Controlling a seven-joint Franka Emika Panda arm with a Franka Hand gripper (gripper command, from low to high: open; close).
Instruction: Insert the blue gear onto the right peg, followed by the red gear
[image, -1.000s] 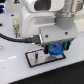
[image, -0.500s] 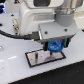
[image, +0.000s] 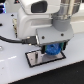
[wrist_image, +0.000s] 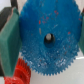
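Observation:
The blue gear (wrist_image: 50, 55) fills the wrist view. It sits between my gripper's (wrist_image: 45, 41) two green fingers (wrist_image: 7, 40), which press on its toothed rim. A small grey tip, the right peg (wrist_image: 48, 37), shows inside the gear's centre hole. The red gear (wrist_image: 20, 72) shows beside and partly under the blue gear's rim. In the exterior view my gripper (image: 51, 48) holds the blue gear (image: 52, 50) low over the black-framed grey plate (image: 36, 59). The peg itself is hidden there.
The arm's white body (image: 40, 17) and a black cable (image: 15, 37) hang over the white table (image: 20, 72). The plate's left pin is visible.

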